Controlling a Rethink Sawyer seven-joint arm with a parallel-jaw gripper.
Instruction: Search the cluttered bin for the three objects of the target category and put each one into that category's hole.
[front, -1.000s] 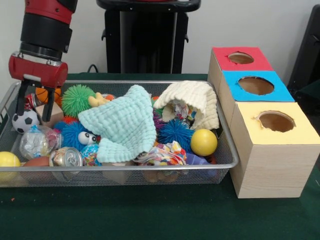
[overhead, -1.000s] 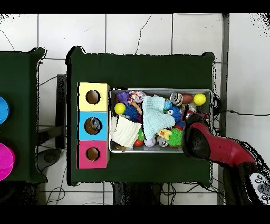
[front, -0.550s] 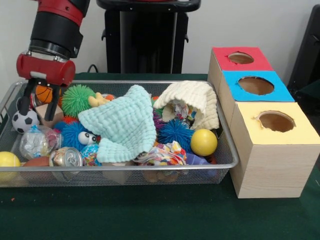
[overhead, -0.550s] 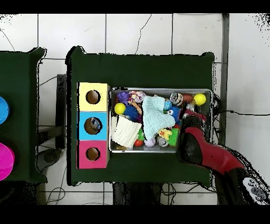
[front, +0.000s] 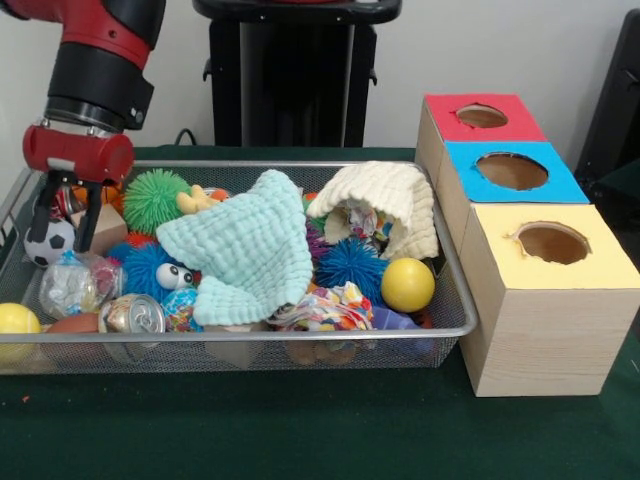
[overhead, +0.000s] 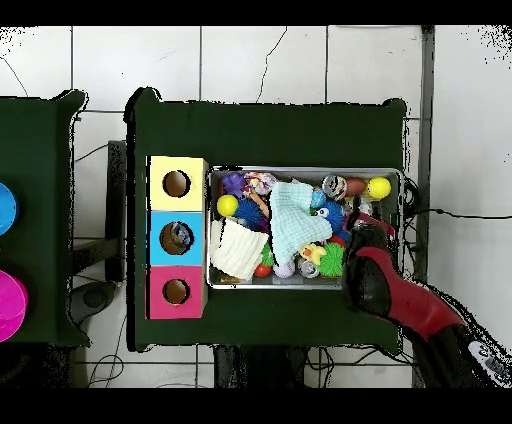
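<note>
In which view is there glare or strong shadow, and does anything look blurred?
Front view: soft, even light; a small bright reflection on the can; faint shadow under the wire bin; nothing blurred. Overhead view: the holes of the boxes look dark, and the bin's contents are small but can be made out.

On the tabletop (front: 300, 430), the wire bin (front: 240, 345) sits left of a row of three boxes (front: 520, 230) in the front view, their holes facing up. Inside the bin, one cloth (front: 245, 250) lies over the middle and another cloth (front: 385, 205) behind and to its right. The gripper (front: 65, 225) hangs over the bin's far left corner, beside a soccer ball (front: 48, 240).
</note>
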